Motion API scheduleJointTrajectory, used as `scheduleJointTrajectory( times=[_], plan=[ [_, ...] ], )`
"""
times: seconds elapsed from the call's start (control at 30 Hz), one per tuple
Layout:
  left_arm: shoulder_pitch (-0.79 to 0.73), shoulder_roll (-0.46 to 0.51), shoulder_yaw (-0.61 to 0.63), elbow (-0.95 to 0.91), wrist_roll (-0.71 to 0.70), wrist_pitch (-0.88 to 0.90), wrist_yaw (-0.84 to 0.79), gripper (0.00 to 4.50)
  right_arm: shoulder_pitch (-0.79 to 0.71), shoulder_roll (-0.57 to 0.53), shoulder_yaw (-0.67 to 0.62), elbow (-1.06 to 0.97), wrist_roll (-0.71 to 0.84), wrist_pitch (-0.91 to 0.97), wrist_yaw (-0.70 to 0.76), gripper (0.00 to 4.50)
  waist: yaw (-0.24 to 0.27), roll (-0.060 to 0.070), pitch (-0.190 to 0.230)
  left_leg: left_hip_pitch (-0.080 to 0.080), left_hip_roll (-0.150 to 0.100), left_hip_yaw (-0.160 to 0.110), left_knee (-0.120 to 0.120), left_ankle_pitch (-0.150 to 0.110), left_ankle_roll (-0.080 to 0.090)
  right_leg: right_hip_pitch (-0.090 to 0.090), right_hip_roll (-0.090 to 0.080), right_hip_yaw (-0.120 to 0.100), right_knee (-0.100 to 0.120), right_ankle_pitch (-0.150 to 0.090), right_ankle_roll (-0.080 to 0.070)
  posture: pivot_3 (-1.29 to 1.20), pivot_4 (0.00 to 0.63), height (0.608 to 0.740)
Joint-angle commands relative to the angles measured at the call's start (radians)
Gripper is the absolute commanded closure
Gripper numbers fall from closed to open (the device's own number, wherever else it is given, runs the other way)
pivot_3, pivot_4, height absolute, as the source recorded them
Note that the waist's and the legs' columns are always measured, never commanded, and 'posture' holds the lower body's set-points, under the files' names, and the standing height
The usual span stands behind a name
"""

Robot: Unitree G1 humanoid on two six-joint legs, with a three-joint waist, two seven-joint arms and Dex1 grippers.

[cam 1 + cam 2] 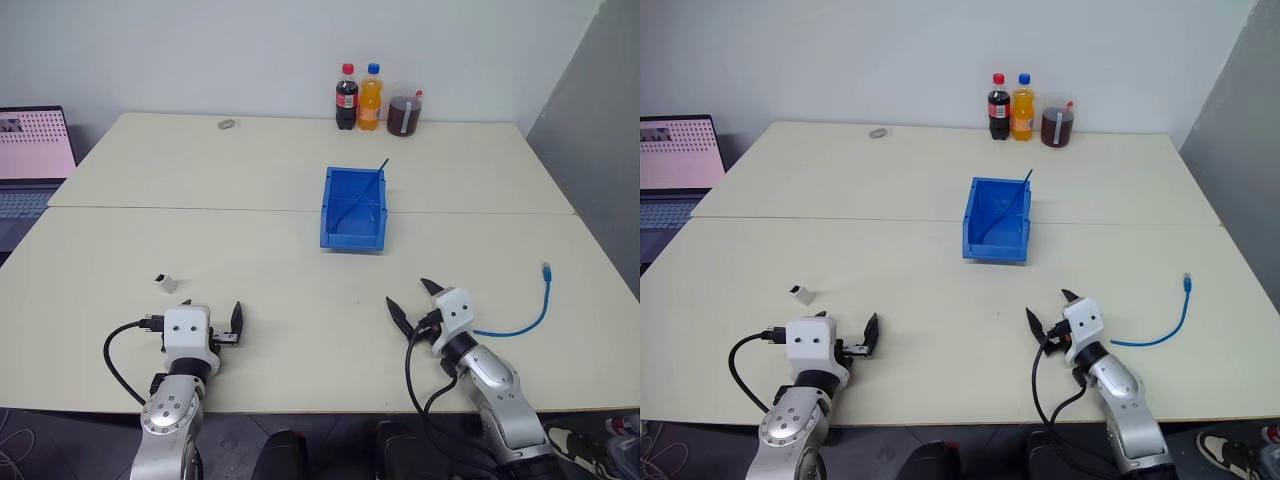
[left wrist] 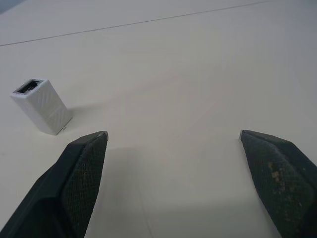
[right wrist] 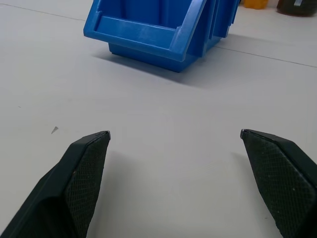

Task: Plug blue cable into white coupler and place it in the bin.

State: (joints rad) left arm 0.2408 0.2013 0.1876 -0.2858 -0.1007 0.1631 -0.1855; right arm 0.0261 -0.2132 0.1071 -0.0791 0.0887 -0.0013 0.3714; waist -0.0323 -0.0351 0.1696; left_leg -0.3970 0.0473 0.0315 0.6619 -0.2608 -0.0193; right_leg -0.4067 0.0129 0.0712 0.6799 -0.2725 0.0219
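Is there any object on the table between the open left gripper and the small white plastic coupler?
Nothing visible. The left gripper is open over bare beige table, and the small white plastic coupler lies ahead of it, to its left, with only tabletop between them.

Both arms reach in from the bottom edge of the head view, the left arm at the lower left and the right arm at the lower right, each forearm roughly level. The left gripper (image 1: 225, 327) points toward the top of the frame, its two black fingers spread wide with nothing between them. The right gripper (image 1: 412, 301) angles toward the upper left, its fingers (image 3: 84, 168) likewise parted wide and empty.
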Motion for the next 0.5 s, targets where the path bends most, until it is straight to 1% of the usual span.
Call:
scheduleJointTrajectory(
  times=[0.03, 0.13, 0.3, 0.4, 0.5],
  plan=[
    [0.015, 0.019, 0.021, -0.062, -0.115, -0.031, -0.102, 0.00, 0.004, 0.001, -0.005, -0.036, -0.011, -0.023, -0.010, 0.01, 0.000, 0.000, 0.000, 0.000, 0.000, 0.000, 0.000, 0.000, 0.000, 0.000, 0.000, 0.000, 0.000, 0.000, 0.000, 0.00, 0.150, 0.740],
    [-0.010, 0.070, -0.006, -0.062, -0.152, -0.017, -0.196, 0.00, 0.014, 0.006, -0.014, -0.045, -0.020, -0.025, -0.035, 0.01, 0.000, 0.000, 0.000, 0.000, 0.000, -0.001, 0.000, 0.000, 0.000, 0.000, 0.000, 0.000, 0.000, 0.000, 0.000, 0.00, 0.150, 0.740],
    [-0.091, 0.169, -0.079, -0.085, -0.193, 0.020, -0.341, 0.00, 0.044, 0.008, -0.030, -0.096, -0.023, -0.023, -0.062, 0.01, 0.001, 0.000, 0.000, 0.000, -0.001, 0.000, 0.000, 0.000, 0.000, 0.000, 0.001, 0.000, 0.000, 0.000, 0.000, 0.00, 0.150, 0.740],
    [-0.181, 0.243, -0.125, -0.086, -0.227, 0.072, -0.444, 0.00, 0.079, 0.003, -0.053, -0.171, -0.023, -0.014, -0.083, 0.01, 0.003, 0.001, 0.000, -0.001, -0.001, -0.001, 0.000, 0.000, 0.000, -0.001, 0.002, -0.001, 0.000, 0.000, 0.000, 0.00, 0.150, 0.740],
    [-0.343, 0.326, -0.194, -0.069, -0.278, 0.158, -0.583, 0.00, 0.137, -0.011, -0.136, -0.306, 0.028, 0.068, -0.108, 0.01, 0.005, 0.002, 0.001, -0.002, -0.001, -0.002, 0.000, 0.000, 0.000, -0.001, 0.002, -0.002, 0.000, 0.000, 0.000, 0.00, 0.150, 0.740]
  ],
)
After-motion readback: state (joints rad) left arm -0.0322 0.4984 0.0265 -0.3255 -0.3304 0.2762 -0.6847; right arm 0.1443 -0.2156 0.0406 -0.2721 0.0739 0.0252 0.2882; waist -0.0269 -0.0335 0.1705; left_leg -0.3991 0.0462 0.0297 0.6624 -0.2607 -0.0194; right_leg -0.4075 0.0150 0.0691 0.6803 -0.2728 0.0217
